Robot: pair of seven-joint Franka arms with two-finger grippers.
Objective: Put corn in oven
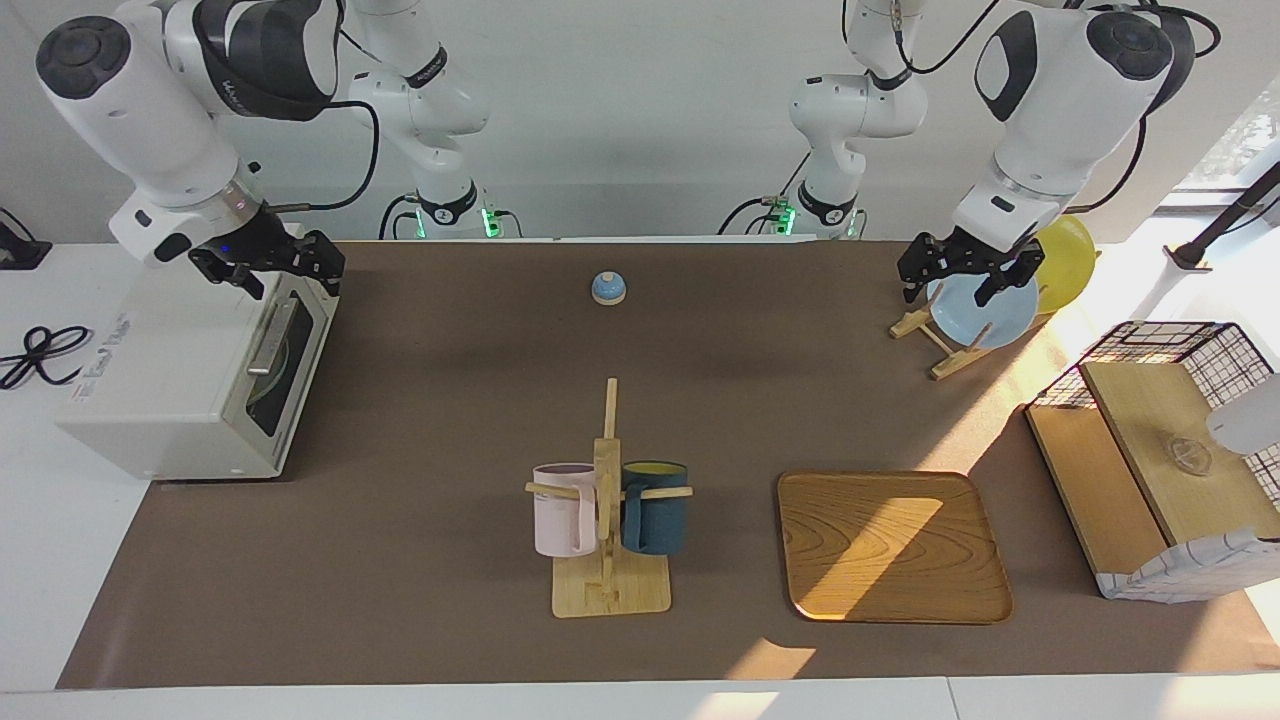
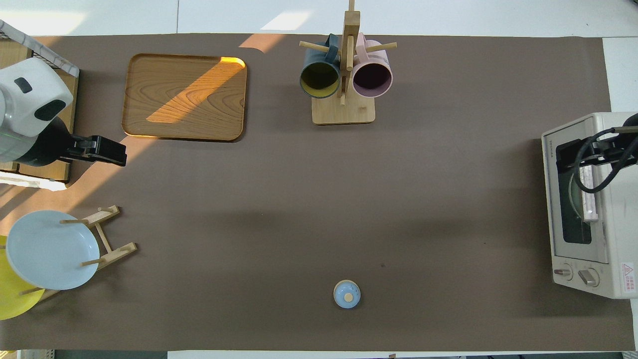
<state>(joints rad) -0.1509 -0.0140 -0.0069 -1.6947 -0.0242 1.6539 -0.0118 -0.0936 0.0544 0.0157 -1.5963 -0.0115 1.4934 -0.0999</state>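
no corn shows in either view; it may be inside the oven (image 1: pixel 190 375), whose door looks closed, so the task seems done or nearly so. the oven sits at the right arm's end of the table, at nine o'clock in the facing view. the right gripper (image 1: pixel 268 262) hangs above its top front edge, fingers spread, empty. the left gripper (image 1: pixel 962 268) waits over the mat between the tray and the plate rack (image 1: pixel 935 335) at two o'clock, fingers apart, empty.

The boxy off-white toaster oven (image 2: pixel 593 209) is cut off by the overhead view's edge, and its dark glass door partly hides the interior. The round yellow plate (image 1: pixel 1068 255) sits mostly hidden by the pale blue plate (image 1: pixel 985 312). The wire-and-wood basket box (image 1: pixel 1170 450) runs past the facing view's edge.
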